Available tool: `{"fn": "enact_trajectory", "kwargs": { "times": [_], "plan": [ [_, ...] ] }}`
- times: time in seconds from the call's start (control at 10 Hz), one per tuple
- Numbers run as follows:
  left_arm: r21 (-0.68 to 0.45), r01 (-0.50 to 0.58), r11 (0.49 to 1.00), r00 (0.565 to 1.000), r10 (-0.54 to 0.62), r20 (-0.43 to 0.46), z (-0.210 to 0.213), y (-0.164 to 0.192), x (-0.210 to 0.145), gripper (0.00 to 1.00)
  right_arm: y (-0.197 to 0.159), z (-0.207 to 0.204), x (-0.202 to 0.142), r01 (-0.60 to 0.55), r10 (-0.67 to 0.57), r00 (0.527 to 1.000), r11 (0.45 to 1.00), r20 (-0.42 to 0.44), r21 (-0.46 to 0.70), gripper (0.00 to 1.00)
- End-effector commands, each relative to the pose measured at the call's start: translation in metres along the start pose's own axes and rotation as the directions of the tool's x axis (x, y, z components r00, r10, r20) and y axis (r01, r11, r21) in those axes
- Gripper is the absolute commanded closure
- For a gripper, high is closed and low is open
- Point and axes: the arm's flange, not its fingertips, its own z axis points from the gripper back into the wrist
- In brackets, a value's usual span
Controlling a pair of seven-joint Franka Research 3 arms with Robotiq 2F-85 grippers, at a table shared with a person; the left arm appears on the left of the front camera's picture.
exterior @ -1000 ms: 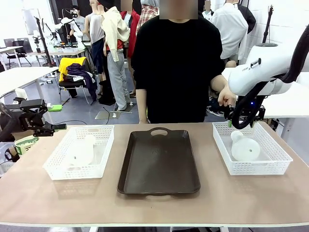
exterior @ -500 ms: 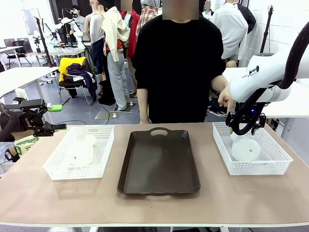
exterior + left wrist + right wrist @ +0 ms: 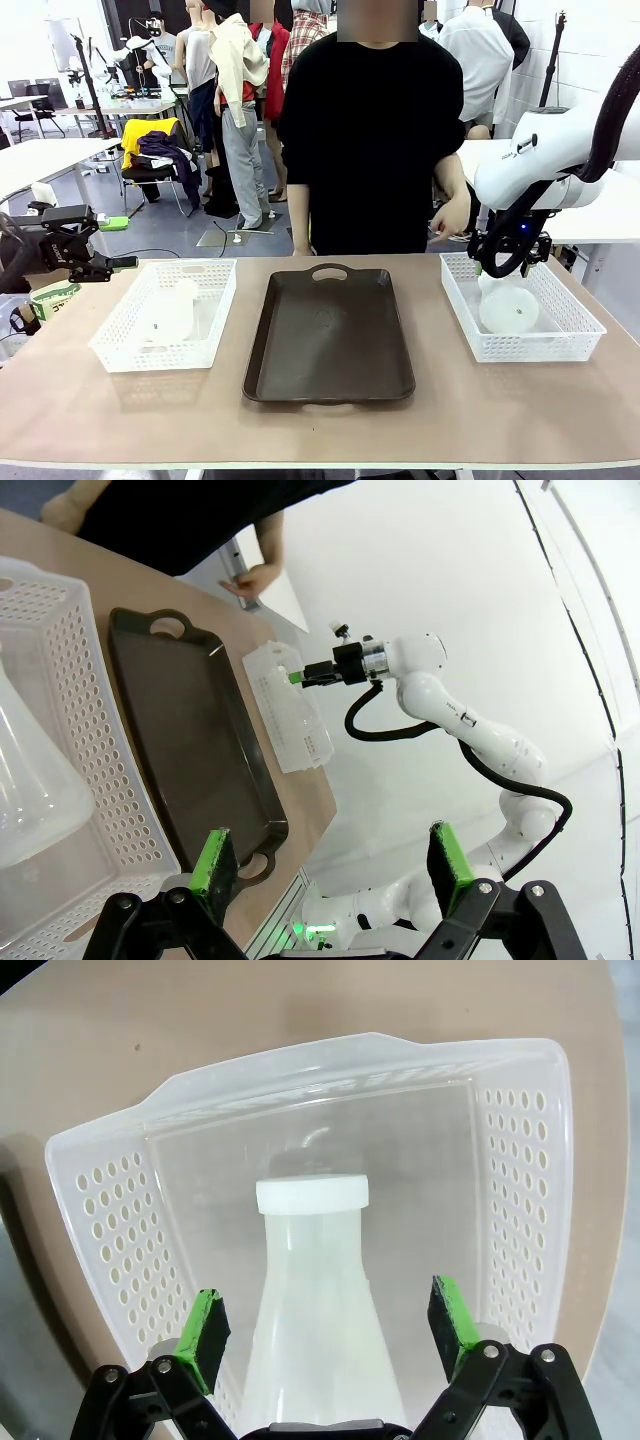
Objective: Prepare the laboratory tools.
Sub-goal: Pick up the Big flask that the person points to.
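Presently: frosted conical left flask (image 3: pixel 168 312), right flask (image 3: pixel 508 308) in perforated white baskets (image 3: pixel 150 357) (image 3: pixel 530 348); smooth brown tray (image 3: pixel 328 335) between, on tan table (image 3: pixel 320 425), cluttered room; left gripper (image 3: pixel 330 858), right gripper (image 3: pixel 327 1310) jaws apart.

My front camera sits fixed on the robot's side, facing across the table (image 3: pixel 320 430) toward the person (image 3: pixel 370 140). The left wrist camera, rolled, looks past the left gripper (image 3: pixel 330 858) over the tray (image 3: pixel 190 730) ahead of it to the right arm (image 3: pixel 440 695) well beyond. The right wrist camera looks down, close, between the pads of the right gripper (image 3: pixel 330 1320) onto the flask (image 3: pixel 312 1260) and basket (image 3: pixel 100 1220); the front camera shares both, and the tray.
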Motion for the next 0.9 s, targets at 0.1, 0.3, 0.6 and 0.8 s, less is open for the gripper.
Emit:
{"fn": "enact_trajectory", "kwargs": {
  "times": [0.1,0.3,0.6,0.8],
  "plan": [
    [-0.026,0.008,1.000,1.000,-0.007,0.025,-0.001,0.000,0.001,0.00,0.002,-0.005,-0.001,-0.002,0.002,1.000,1.000,-0.011,-0.001,0.00],
    [-0.026,0.008,1.000,1.000,-0.007,0.025,-0.001,0.000,0.001,0.00,0.004,-0.011,-0.001,0.009,-0.009,1.000,1.000,-0.017,-0.017,0.00],
    [-0.026,0.008,1.000,1.000,-0.007,0.025,-0.001,0.000,0.001,0.00,0.017,-0.020,-0.002,0.019,-0.017,0.999,0.999,0.049,-0.049,0.00],
    [-0.026,0.008,1.000,1.000,-0.007,0.025,-0.001,0.000,0.001,0.00,0.025,-0.028,-0.002,0.035,-0.029,0.997,0.995,0.073,-0.094,0.00]
  ]
}}
